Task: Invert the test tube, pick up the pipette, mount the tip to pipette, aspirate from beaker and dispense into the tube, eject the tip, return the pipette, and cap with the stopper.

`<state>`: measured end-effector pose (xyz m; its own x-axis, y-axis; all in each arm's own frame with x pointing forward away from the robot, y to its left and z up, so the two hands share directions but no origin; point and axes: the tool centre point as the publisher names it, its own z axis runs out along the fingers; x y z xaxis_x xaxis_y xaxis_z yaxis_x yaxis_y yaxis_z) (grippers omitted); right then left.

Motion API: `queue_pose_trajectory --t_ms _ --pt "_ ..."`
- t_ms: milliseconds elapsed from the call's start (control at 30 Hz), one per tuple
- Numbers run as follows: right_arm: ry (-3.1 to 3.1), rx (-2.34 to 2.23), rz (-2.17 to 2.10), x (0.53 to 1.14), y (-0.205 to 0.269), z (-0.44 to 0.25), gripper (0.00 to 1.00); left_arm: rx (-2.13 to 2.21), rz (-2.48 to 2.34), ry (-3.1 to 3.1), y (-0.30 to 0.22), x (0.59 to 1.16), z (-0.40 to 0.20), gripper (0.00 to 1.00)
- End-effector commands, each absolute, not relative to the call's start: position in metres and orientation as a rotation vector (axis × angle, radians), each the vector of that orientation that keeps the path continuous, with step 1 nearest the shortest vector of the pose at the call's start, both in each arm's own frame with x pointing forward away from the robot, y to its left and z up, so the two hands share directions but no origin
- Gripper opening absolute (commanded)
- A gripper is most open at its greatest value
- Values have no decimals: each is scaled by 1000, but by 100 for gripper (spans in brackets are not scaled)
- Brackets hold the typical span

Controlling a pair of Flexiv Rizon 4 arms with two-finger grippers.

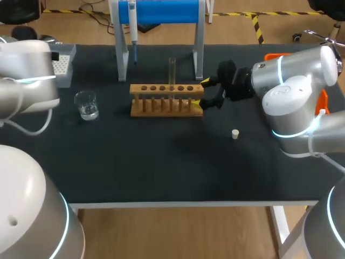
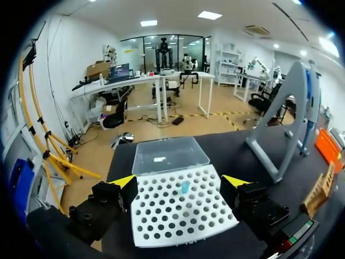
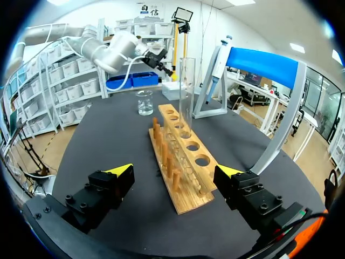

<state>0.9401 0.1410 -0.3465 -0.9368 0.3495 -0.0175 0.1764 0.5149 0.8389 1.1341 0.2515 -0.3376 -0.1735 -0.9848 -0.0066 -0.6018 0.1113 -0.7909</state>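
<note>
Counter (image 1: 161, 167) black, matte. Left pincer (image 2: 180, 181) hung spread over tip box (image 2: 178, 216). Right pincer (image 3: 174, 171) stood spread at end of wooden rack (image 3: 180, 167); test tube (image 1: 172, 69) upright in rack; stopper (image 1: 235, 134) lay apart.

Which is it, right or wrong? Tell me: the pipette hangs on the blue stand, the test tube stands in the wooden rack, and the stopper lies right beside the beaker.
Wrong about the stopper: the head view shows it far across the wooden rack from the beaker, not beside it. The pipette does hang on the blue stand; the test tube does stand in the rack.
</note>
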Motion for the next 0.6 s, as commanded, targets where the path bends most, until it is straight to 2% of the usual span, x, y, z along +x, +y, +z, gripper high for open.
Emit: queue_pose_trajectory --t_ms 33,600 --pt "2571 450 1391 940 140 -346 100 -1551 -864 1835 247 1153 -349 100" --pt "2571 450 1391 940 140 -346 100 -1585 -835 1793 247 1161 -357 100"
